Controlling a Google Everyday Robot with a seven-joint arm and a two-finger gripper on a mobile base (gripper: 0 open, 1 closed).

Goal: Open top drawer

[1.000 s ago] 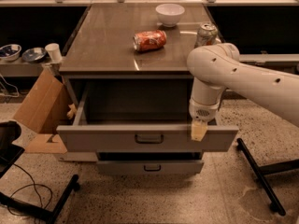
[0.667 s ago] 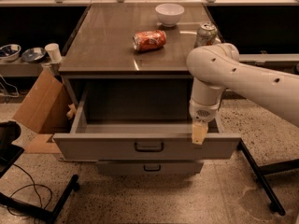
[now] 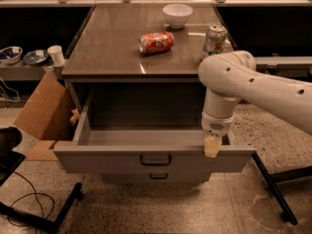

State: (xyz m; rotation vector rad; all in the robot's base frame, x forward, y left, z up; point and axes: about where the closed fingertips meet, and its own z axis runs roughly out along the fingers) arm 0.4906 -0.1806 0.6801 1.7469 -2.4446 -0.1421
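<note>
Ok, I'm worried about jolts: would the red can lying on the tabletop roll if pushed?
Probably: the red can lies on its side on the smooth tabletop, so a push could roll it. It looks dented, so likely empty, light, and rolling unevenly. The gripper sits on the front edge of the top drawer.

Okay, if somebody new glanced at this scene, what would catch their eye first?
Most likely the big white robot arm reaching in from the right, with its gripper down at the front edge of the top drawer, toward its right end. The drawer stands wide open, showing its deep grey inside. On the cabinet top above, a red can lies on its side, with a white bowl behind it and an upright can to its right.
</note>
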